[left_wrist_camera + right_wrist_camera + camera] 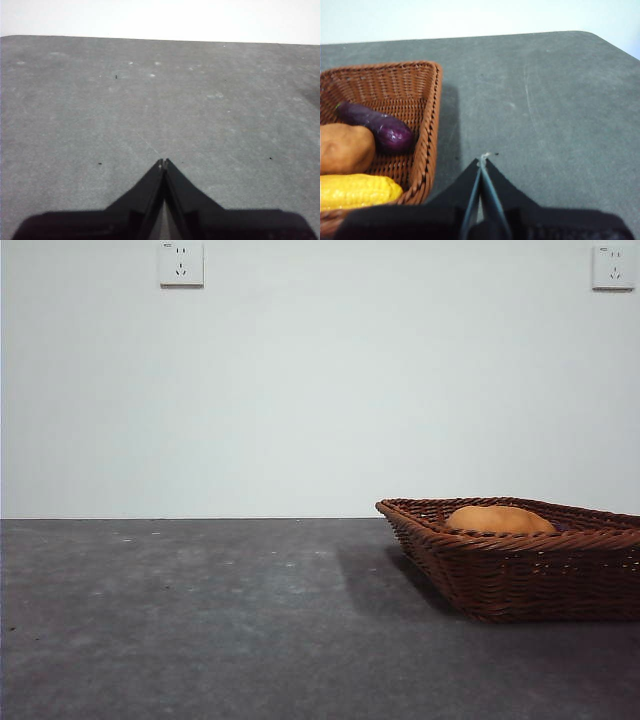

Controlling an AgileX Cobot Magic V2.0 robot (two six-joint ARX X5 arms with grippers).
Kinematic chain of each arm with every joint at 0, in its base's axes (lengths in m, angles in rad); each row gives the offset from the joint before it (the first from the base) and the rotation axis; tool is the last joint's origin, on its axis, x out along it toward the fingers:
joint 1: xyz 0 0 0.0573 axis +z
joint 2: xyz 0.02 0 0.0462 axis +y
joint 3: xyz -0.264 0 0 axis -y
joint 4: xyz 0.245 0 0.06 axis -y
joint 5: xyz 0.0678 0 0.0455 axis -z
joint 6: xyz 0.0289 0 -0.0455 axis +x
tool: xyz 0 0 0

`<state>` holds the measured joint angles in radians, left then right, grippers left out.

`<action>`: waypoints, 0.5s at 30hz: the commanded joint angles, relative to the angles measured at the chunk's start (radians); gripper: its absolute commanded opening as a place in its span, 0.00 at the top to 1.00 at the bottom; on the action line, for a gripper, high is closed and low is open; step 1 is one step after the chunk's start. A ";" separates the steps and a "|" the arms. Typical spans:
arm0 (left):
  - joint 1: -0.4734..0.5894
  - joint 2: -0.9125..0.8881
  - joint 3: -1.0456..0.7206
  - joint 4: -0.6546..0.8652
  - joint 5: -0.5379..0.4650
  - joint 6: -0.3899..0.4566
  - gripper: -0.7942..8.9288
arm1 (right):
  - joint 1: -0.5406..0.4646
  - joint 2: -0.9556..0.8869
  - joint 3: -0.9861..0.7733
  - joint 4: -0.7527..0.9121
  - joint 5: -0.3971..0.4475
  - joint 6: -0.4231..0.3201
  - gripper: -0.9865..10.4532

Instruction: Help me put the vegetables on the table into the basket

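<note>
Bare grey table (pixel 200 620) fills the foreground of the front view, and the wicker basket (pixel 520 570) sits at the lower right with only the potato (pixel 498 519) showing over its rim. In the right wrist view, the potato (pixel 345 147), the purple eggplant (pixel 377 127) and the yellow corn (pixel 357 191) lie together in the basket (pixel 432 125) at the left of the frame. The right gripper (pixel 483 161) is closed on nothing beside the basket; the left gripper (pixel 163 162) is likewise closed and empty over bare table. All three vegetables seem packed, though parts of the table are unseen. The main risk is the right arm clipping the basket rim and shifting it.
</note>
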<state>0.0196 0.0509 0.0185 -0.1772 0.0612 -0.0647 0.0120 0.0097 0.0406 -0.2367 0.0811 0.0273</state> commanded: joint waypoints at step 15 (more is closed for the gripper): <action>0.003 0.011 -0.009 0.010 -0.002 -0.006 0.92 | 0.055 -0.002 -0.009 0.009 0.005 0.014 0.91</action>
<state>0.0196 0.0616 0.0185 -0.1772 0.0612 -0.0647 0.0639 0.0101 0.0406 -0.2371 0.0822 0.0303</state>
